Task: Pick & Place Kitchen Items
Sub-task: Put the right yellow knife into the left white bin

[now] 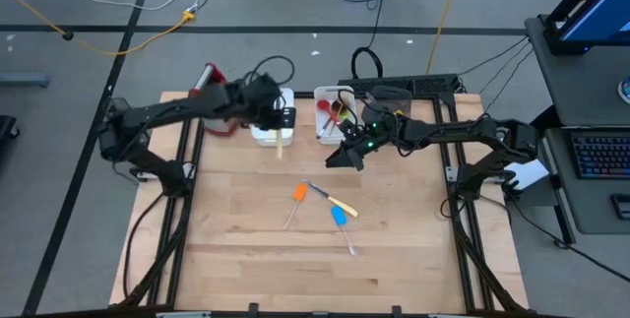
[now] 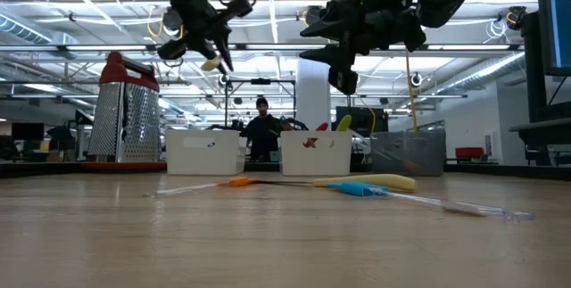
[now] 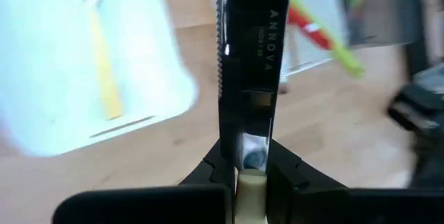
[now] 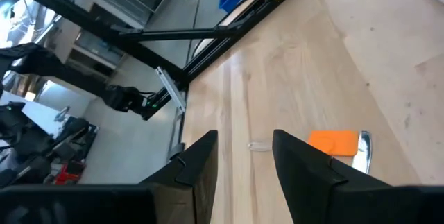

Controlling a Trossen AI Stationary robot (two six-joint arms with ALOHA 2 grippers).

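- High view places my left end effector (image 1: 279,121) over the left white bin (image 1: 268,133) at the counter's (image 1: 236,249) far edge, with a cream-handled knife (image 1: 280,143) hanging from it past the bin's near rim.
- Left wrist view alone shows the grip: my fingers (image 3: 208,172) are clamped on the knife's cream handle, the dark serrated blade (image 3: 253,44) pointing away, and a yellow piece (image 3: 104,64) already lying inside the bin (image 3: 83,78).
- High view puts my right end effector (image 1: 346,156) just in front of the right bin (image 1: 330,121), clear of the counter.
- Right wrist view shows its fingers (image 4: 198,161) parted with nothing between them, and an orange spatula (image 4: 334,143) on the wood beyond.
- High view shows three utensils mid-counter: orange spatula (image 1: 298,194), yellow-handled knife (image 1: 340,205), blue spatula (image 1: 339,217).
- Low view adds a grater (image 2: 125,110) left of the bins and a person (image 2: 261,127) far behind them.
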